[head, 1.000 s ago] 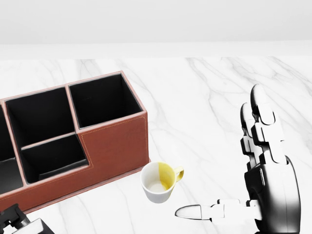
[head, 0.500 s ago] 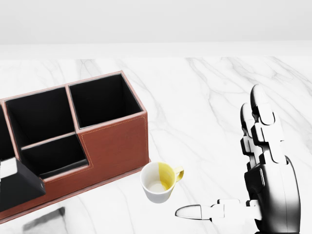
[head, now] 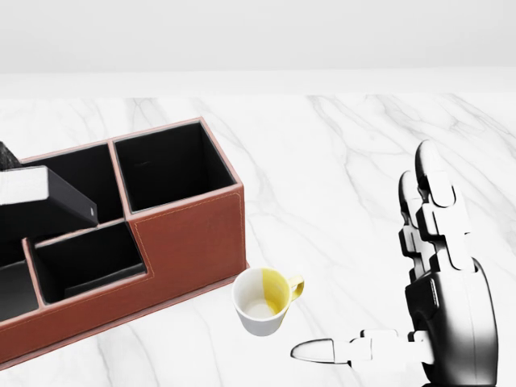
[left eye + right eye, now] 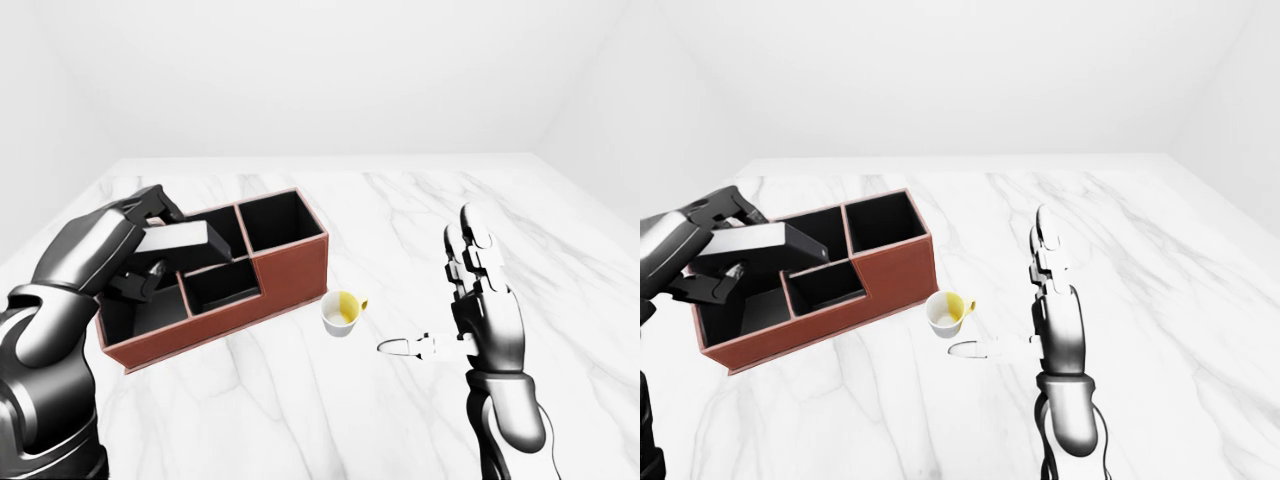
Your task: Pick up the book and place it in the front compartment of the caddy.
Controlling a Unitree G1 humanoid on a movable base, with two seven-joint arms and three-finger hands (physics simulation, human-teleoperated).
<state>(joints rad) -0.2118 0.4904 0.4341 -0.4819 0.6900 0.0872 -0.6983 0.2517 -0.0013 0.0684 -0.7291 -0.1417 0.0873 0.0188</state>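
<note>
The book [image 4: 186,240], dark-covered with white page edges, is clamped upright in my left hand [image 4: 150,238], whose fingers close over its front and back covers. It hovers above the left compartments of the red-brown caddy [image 3: 193,242], partly hiding them; in the head view only the book's end [image 3: 48,197] shows at the left edge. The caddy has several black-lined compartments, lower ones toward the bottom of the view. My right hand [image 4: 430,290] stands open to the right, fingers upright and thumb pointing left, holding nothing.
A white mug [image 3: 262,302] with a yellow inside and handle stands on the white marble table [image 3: 339,161] just below the caddy's right corner, between the caddy and my right thumb. White walls surround the table.
The book, held by my left hand, has risen from the bottom left of the head view to above the caddy's left compartments. The right hand, mug and caddy have not moved.
</note>
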